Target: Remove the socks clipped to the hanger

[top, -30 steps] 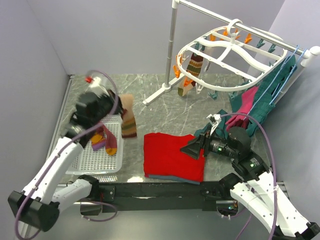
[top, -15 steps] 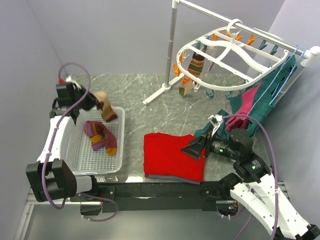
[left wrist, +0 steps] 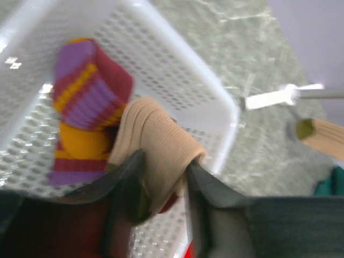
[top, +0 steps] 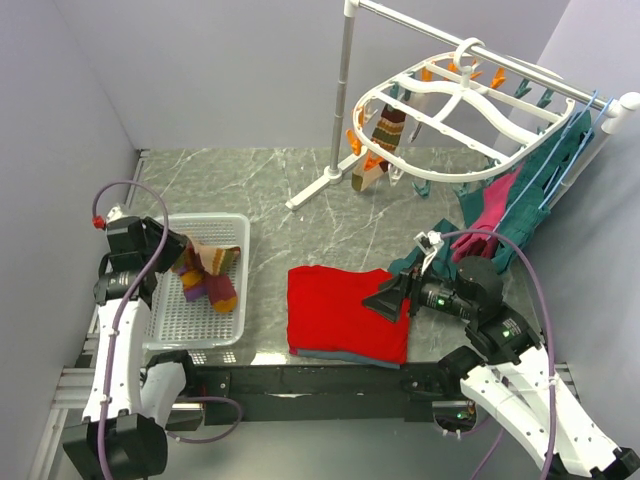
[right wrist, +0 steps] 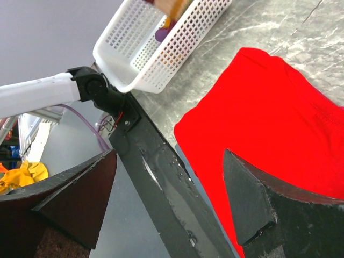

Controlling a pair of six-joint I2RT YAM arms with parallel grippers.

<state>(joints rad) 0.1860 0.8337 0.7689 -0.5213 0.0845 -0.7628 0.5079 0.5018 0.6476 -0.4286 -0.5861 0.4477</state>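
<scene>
Here, my left jaws stand half-parted around the tan sock (left wrist: 156, 129) over the basket (left wrist: 204, 86), grip uncertain; my right jaws gape wide, empty.

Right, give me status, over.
Left pincer half-open on tan sock over basket. Right pincer open, empty, above red cloth. Striped sock clipped to hanger. Nothing blocking.
</scene>
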